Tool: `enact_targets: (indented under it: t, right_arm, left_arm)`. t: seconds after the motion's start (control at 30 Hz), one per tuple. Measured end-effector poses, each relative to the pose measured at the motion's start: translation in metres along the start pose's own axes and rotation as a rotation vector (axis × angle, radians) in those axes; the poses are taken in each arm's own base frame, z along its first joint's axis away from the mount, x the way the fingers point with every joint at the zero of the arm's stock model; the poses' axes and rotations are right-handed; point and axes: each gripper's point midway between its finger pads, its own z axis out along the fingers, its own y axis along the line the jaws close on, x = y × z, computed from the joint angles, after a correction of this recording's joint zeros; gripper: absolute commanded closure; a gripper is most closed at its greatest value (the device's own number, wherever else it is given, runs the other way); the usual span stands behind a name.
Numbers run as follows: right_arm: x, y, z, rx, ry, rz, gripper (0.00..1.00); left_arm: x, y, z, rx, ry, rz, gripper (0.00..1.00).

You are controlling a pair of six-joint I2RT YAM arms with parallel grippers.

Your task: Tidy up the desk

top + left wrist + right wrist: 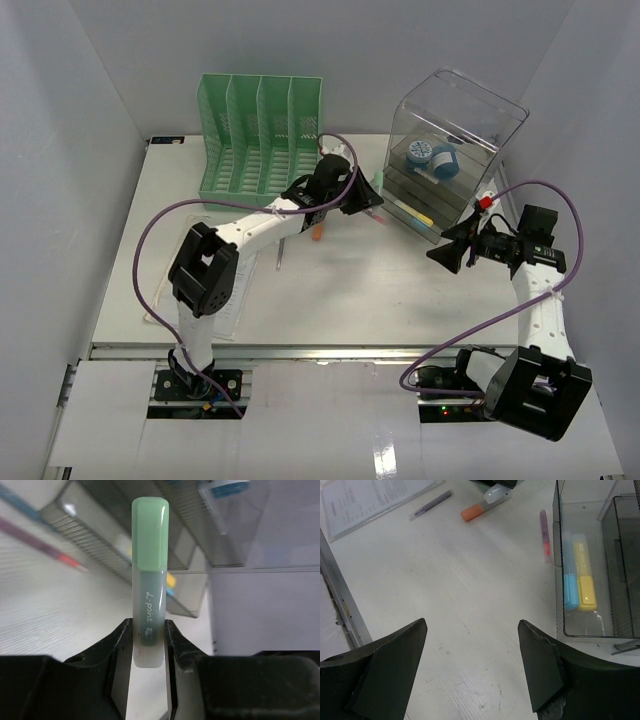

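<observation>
My left tool [148,630] is clamped on a pale green highlighter [150,575]. It grips the see-through lower end, so the solid green end points away from me toward the clear drawer unit [455,140]. My right tool [472,630] has its fingers spread wide with nothing between them, and it hovers over the white worktop [470,595], which stretches out ahead of both my arms beneath everything else. Just beside it is the unit's open bottom drawer [558,555], where a blue highlighter [569,580] and a yellow highlighter [585,580] lie side by side. A pink highlighter [545,535] lies on the worktop just outside that drawer's wall. Farther off lie an orange highlighter [477,511], a purple pen [432,504] and a printed sheet [370,497]. A green file rack [260,130] stands at the far edge.
</observation>
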Motion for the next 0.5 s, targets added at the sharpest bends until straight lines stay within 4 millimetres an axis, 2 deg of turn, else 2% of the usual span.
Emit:
enact_targets:
  t: [0.13, 0.2, 0.37, 0.5]
  right_arm:
    - [-0.002, -0.002, -0.004, 0.015, -0.008, -0.004, 0.2]
    - [-0.003, -0.004, -0.006, 0.027, -0.014, -0.002, 0.2]
    - [-0.004, -0.008, -0.012, 0.049, -0.027, 0.002, 0.2]
    - [-0.004, -0.008, -0.014, 0.049, -0.034, 0.011, 0.2]
  left_arm:
    - [-0.007, -0.037, 0.03, 0.146, 0.025, -0.066, 0.92]
    - [-0.006, -0.046, 0.05, 0.187, 0.046, -0.101, 0.85]
    - [0.007, -0.039, 0.083, 0.204, 0.098, -0.164, 0.52]
    - [0.014, -0.031, 0.089, 0.187, 0.118, -0.192, 0.38]
